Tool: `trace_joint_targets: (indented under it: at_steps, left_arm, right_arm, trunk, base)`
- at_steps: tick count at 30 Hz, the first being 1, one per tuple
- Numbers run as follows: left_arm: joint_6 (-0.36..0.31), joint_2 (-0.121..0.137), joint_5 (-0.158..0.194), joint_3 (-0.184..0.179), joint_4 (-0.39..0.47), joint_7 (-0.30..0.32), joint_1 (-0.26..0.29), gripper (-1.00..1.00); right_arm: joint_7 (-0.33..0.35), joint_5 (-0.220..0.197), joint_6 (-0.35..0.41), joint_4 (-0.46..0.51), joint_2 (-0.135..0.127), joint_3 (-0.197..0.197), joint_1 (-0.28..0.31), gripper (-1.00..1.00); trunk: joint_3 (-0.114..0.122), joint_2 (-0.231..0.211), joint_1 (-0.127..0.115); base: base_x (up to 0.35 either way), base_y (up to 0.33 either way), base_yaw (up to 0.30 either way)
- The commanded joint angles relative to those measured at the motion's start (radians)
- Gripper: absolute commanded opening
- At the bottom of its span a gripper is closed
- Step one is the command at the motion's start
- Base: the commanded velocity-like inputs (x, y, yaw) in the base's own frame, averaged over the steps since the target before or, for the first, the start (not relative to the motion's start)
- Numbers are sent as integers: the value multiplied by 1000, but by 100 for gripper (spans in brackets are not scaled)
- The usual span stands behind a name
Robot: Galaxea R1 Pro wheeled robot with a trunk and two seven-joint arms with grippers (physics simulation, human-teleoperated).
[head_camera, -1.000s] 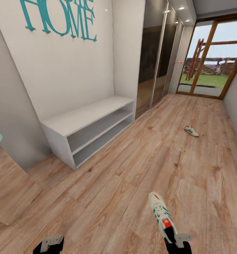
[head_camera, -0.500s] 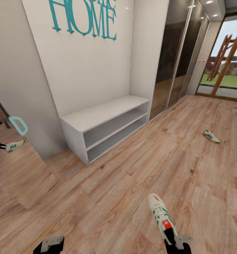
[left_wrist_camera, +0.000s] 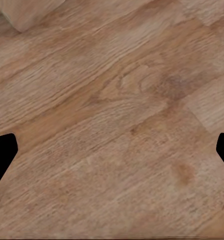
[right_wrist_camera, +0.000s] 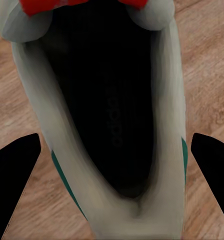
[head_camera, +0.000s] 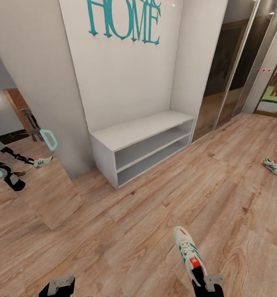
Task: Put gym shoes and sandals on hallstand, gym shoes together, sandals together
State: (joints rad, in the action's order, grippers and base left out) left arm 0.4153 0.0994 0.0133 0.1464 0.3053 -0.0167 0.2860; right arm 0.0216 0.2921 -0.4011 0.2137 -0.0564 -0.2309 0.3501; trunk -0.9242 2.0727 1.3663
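Gym shoe (head_camera: 188,251) number one is up off the corridor floor (head_camera: 146,214), and the right hand (head_camera: 207,282) is clamped on its heel end, with the toe pointing away from the robot. In the right wrist view the two dark fingers (right_wrist_camera: 17,170) sit at each side of the shoe's (right_wrist_camera: 112,110) open top. The left hand (head_camera: 60,285) hangs low with nothing in it, its fingers (left_wrist_camera: 2,155) wide apart over bare planks.

I think the shoe could slip, since it is held only at the heel and the long toe end can sag or swing when the robot turns. It could also bump something and fall.

Further out, the other gym shoe (head_camera: 273,166) lies on the floor, well apart to the right. A short white counter (head_camera: 142,142) with two open shelves stands against the wall under teal letters (head_camera: 124,18). It has no shelf above it, but it is the right place for the shoes. A tall mirror (head_camera: 27,165) leans at the left. Dark sliding doors (head_camera: 233,70) stand beyond. Nothing lies between the robot and the counter.
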Motion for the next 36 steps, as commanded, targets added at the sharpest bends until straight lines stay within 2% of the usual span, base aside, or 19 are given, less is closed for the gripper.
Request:
trace_joint_targets:
  at_steps: [1,20,36]
  left_arm:
    - [3,0,1,-1,-3,-2,1,100]
    - [3,0,-3,-1,-17,-2,1,100]
    - [3,0,-3,-1,-17,-2,1,100]
  right_arm:
    - [3,9,-4,0,0,-8,1,-100]
    - [3,9,-4,0,1,-8,0,-100]
    - [3,9,-5,0,2,-8,1,-100]
  trunk:
    - [-2,0,0]
    - [-17,0,0]
    - [-18,0,0]
  base:
    - [0,0,258]
    - [0,0,253]
    - [0,0,276]
